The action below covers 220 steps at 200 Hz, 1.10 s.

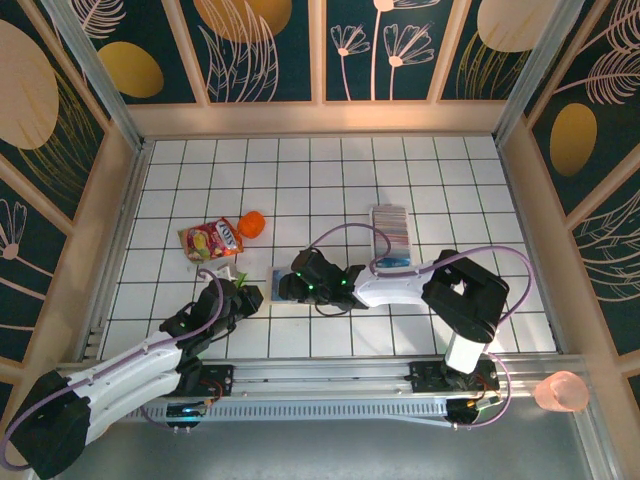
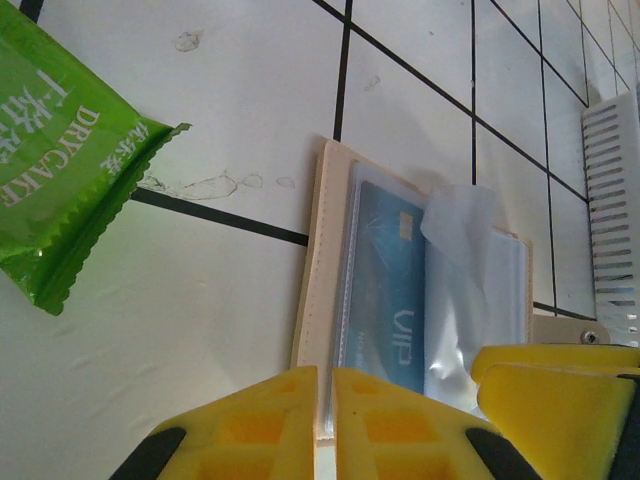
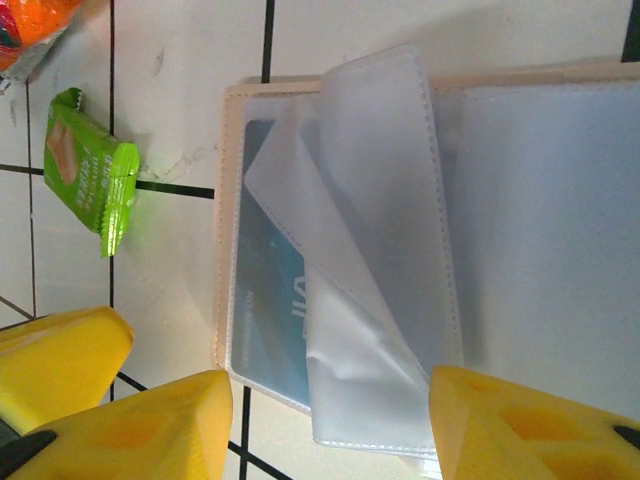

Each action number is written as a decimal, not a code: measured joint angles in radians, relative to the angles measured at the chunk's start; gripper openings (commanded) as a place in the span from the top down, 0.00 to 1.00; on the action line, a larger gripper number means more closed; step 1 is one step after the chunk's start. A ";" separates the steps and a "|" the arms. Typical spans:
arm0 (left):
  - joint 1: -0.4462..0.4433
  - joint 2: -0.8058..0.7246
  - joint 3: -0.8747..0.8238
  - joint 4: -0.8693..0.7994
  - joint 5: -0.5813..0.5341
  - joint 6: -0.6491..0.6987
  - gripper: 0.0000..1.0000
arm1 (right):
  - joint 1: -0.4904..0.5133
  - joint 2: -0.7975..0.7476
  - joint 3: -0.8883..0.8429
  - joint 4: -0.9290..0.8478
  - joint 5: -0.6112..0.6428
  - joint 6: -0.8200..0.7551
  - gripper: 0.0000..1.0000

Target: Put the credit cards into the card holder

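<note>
Card holder (image 1: 283, 287) lies open and flat on the white tiled table (image 1: 450, 180), near centre, between the two arms' tips. Left gripper (image 2: 325, 425) has its yellow fingers pressed almost together, a thin slit between them; the holder's beige edge (image 2: 318, 250) runs right into that slit, so it reads as pinching the cover at its near edge. Right gripper (image 3: 330, 430) is spread wide, one finger on each side of the holder's clear plastic sleeves (image 3: 380, 200), over them; contact can't be told. One sleeve is lifted and curled. A blue card (image 2: 385, 290) printed "VIP" sits inside the sleeve next to the beige cover. The rest of the credit cards (image 1: 390, 228) stand in a row in the long white tray (image 1: 392, 262), just beyond the right arm's wrist, apart from the holder. Green snack packet (image 2: 50, 170) lies on the tiles close to the holder's left side, not touching it. Red-yellow pouch (image 1: 210, 238) and an orange item (image 1: 252, 224) sit farther back left. Pink cup (image 1: 562, 392) off the table, bottom right.
</note>
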 measured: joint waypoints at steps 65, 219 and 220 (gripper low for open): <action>0.000 -0.031 -0.008 -0.006 -0.011 -0.004 0.89 | 0.000 0.000 0.000 0.060 -0.002 0.014 0.46; 0.000 -0.045 -0.015 -0.011 -0.026 -0.012 0.92 | 0.000 -0.005 -0.013 0.223 -0.057 0.071 0.46; 0.000 -0.045 -0.015 -0.011 -0.026 -0.011 0.92 | 0.000 -0.005 -0.013 0.224 -0.058 0.073 0.46</action>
